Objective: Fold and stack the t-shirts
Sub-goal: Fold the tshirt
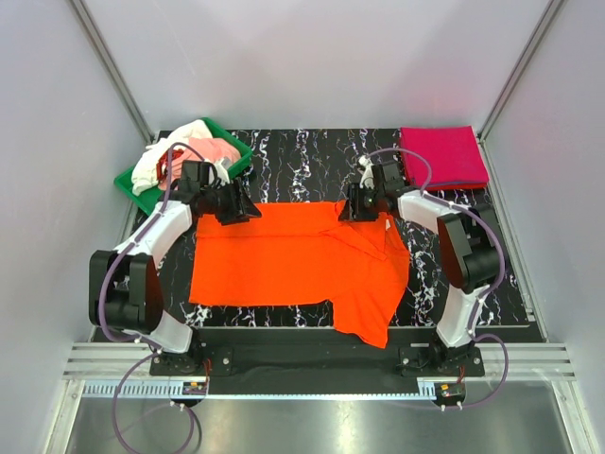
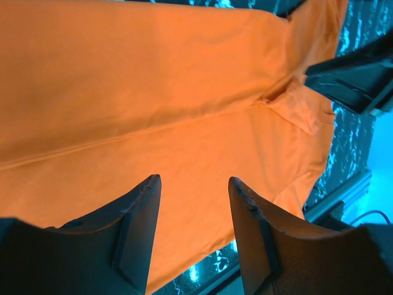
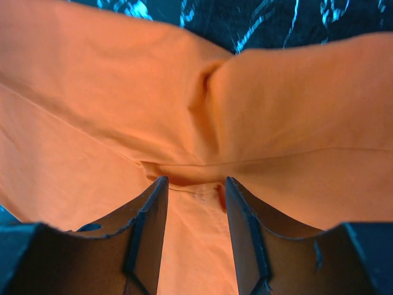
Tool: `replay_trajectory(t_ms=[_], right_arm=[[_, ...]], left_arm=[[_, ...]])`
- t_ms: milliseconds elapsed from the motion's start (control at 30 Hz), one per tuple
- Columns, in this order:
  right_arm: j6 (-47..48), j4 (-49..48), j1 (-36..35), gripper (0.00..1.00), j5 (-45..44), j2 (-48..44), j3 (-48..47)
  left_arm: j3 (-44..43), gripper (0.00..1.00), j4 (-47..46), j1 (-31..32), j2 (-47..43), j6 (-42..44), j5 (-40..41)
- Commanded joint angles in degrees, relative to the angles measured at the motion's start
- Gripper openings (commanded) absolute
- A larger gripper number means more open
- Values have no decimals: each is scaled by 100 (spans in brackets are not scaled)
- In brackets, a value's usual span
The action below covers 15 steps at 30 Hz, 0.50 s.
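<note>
- Orange cloth t-shirt [image 1: 284,260] is lying spread on the black marbled table [image 1: 302,156], with its right side rumpled.
- Left jaws are standing wide apart above its far left edge, gripping nothing.
- Right jaws are gaping slightly narrower, their tips meeting a puckered fold.
- Only the top view is showing the folded magenta t-shirt [image 1: 442,154] at the far right, and the green plastic tray [image 1: 128,184] heaped with pale t-shirts [image 1: 189,151].

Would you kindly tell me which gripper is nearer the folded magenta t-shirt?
Right. The right gripper is at the orange t-shirt's far edge, beside the magenta t-shirt; the left gripper is farther left, by the green tray.
</note>
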<state>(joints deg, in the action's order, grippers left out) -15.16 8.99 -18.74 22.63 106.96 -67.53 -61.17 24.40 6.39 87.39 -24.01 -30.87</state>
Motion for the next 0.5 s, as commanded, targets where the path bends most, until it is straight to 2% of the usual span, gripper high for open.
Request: replay_trajectory(t_ms=[0,267,467], right_arm=[[399,261,-42,50,136,71,-208],[646,436,-33,48,285,221,-226],[506,428,-77,40,426,-182,37]], left_arm=[[8,53,-278,-15,-293,46,-411],[-36,52,-278,-15,-363,19,-481],[-36,52,-287,-7,-337,19,-446]])
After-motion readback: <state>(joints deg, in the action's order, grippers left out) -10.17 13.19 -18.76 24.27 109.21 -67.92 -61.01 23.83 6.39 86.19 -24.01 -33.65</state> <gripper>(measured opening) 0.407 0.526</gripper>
